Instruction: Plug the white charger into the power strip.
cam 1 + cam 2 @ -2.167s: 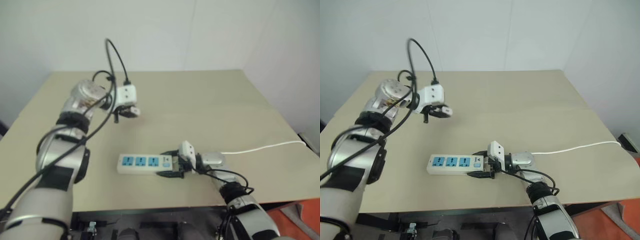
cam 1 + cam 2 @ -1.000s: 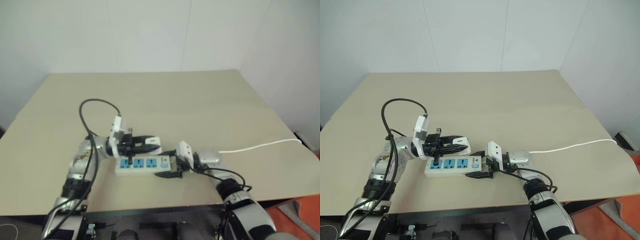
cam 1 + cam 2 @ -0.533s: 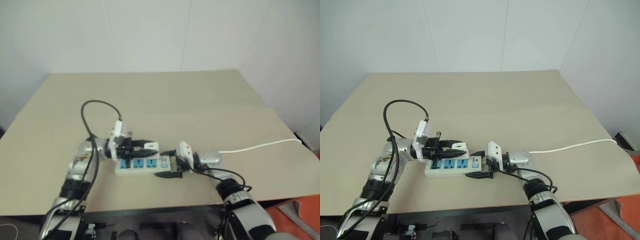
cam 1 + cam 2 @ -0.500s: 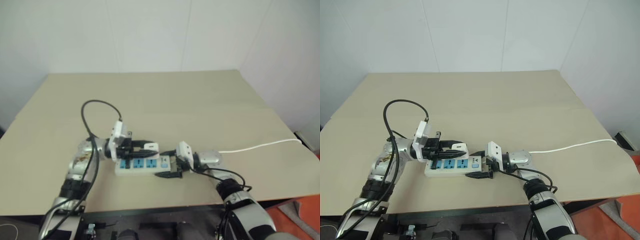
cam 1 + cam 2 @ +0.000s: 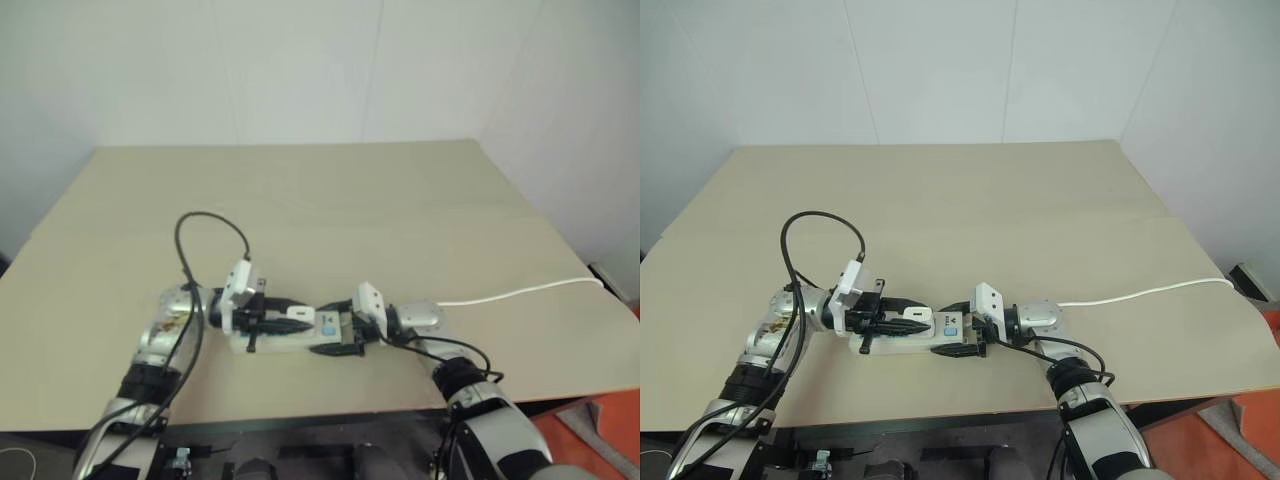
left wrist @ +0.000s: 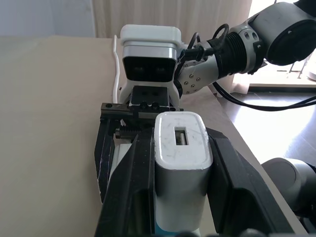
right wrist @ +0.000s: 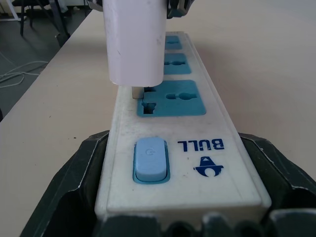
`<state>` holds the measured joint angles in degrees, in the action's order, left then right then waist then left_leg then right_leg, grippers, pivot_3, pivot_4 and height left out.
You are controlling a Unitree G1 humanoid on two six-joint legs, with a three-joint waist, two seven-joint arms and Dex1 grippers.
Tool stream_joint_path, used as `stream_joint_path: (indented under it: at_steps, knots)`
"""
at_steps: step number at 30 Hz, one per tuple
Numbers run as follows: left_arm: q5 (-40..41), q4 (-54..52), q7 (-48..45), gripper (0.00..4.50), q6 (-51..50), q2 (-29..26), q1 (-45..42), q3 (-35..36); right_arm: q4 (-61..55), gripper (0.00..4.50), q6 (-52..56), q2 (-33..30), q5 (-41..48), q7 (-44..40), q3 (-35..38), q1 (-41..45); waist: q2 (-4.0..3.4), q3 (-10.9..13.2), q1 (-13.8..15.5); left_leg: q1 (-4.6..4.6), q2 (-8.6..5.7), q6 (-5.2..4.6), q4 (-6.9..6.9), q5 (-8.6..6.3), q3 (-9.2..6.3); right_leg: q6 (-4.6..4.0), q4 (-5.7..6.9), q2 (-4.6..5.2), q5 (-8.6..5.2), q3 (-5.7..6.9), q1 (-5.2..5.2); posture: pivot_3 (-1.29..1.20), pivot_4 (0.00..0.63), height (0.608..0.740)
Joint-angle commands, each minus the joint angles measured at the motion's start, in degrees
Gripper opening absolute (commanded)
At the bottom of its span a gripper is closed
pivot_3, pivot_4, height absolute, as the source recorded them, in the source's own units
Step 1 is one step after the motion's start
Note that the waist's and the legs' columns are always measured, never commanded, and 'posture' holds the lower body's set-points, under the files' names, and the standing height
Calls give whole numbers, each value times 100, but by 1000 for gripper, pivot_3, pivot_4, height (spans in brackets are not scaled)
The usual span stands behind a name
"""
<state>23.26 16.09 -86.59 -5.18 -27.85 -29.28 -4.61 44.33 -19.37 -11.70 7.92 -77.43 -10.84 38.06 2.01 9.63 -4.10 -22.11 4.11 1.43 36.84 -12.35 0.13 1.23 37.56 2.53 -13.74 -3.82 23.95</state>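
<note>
1. Near the front edge of the beige table (image 5: 1040, 190) lies the power strip (image 7: 177, 148), flat, blue sockets up, long axis running left to right.
2. Right gripper (image 5: 962, 342) grasps the strip's switch end, one black finger on each long side, jaws spread wide around the bar; blue switch (image 7: 149, 159) and "BULL" mark sit just in front of its wrist camera.
3. Left gripper (image 5: 908, 322) comes in from the other end, lying low along the strip, clenched on the white charger (image 6: 181, 168), black fingers (image 6: 133, 187) pressed on both flanks of it.
4. Charger stands upright over the socket nearest the switch (image 7: 170, 105); a prong tip is at the slot, gap of metal visible under the body, so not fully seated.
5. Two other sockets behind it are covered from the head views by the left gripper and its white camera block (image 5: 847, 292).
6. Thin white cable (image 5: 1150, 292) runs from the right wrist area off toward the table's right edge.
7. Black wire loop (image 5: 820, 240) arcs above the left wrist, clear of the strip.
8. White wall behind; orange floor patch at lower right.
</note>
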Motion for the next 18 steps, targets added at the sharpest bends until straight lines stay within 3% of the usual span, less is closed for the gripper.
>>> stream_joint_path:
  at_steps: [1, 18]
  knots:
    - [3, 7, -34, 1017, 116, 5, -93, -11, -165, 3410, -101, 54, 6, -21, -56, -25, 0, 0, 0, 0, 0, 0, 0, 0, 1, 0, 0, 0, 0, 0, 0, 0, 150, 740]
    - [-72, 300, -86, 1017, 238, 122, -295, -60, -271, 3410, -44, 56, -2, 31, -58, -85, 0, 0, 2, -3, 0, 0, -1, 0, 0, 0, -2, 0, 0, 0, 2, 0, 150, 740]
